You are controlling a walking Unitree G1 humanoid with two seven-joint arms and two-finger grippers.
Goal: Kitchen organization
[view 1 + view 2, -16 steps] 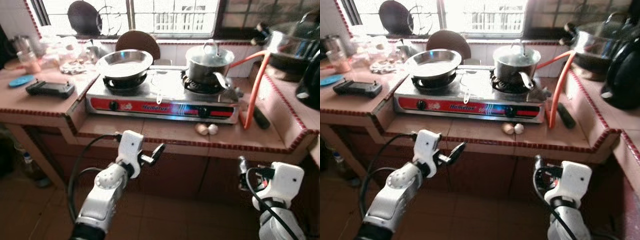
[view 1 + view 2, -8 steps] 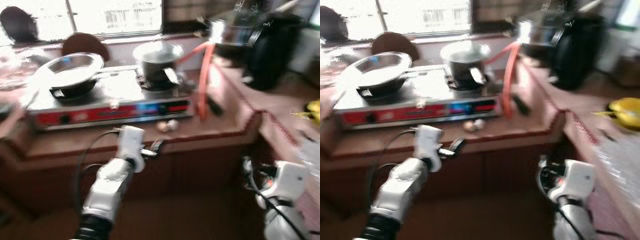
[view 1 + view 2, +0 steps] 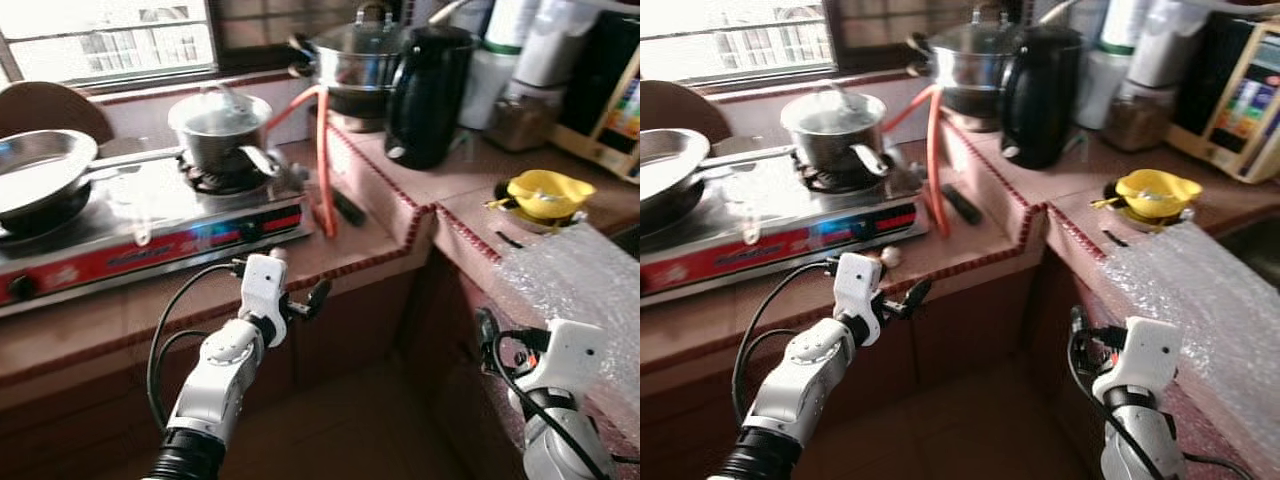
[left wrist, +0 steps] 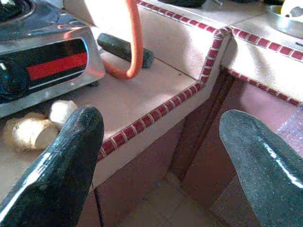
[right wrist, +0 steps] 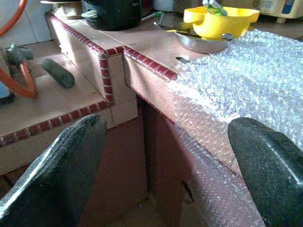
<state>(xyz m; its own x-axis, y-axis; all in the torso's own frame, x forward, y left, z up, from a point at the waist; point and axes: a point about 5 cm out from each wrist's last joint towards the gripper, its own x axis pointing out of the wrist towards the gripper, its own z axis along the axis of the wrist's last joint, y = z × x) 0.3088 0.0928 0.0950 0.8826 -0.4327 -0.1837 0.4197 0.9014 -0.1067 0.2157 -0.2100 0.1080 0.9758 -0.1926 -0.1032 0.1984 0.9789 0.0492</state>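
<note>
Both grippers, left gripper (image 3: pixel 318 297) and right gripper (image 5: pixel 165 156), hang wide open and empty. View has swung right: bubble wrap (image 3: pixel 1200 300) and yellow bowl (image 3: pixel 545 192) now ahead, likely next to sort.

A yellow bowl (image 3: pixel 545 191), orange hose (image 3: pixel 322 150), black kettle (image 3: pixel 428 95) and red-tiled counter edge (image 3: pixel 385 255).

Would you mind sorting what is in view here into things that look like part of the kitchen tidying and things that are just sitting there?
Probably part of the tidying, as loose items on the counter:
- bubble wrap draped over the edge
- yellow bowl
- garlic pieces in front of the stove

Probably just sitting there:
- gas stove
- lidded pot on the burner
- frying pan
- black kettle
- orange gas hose
</note>
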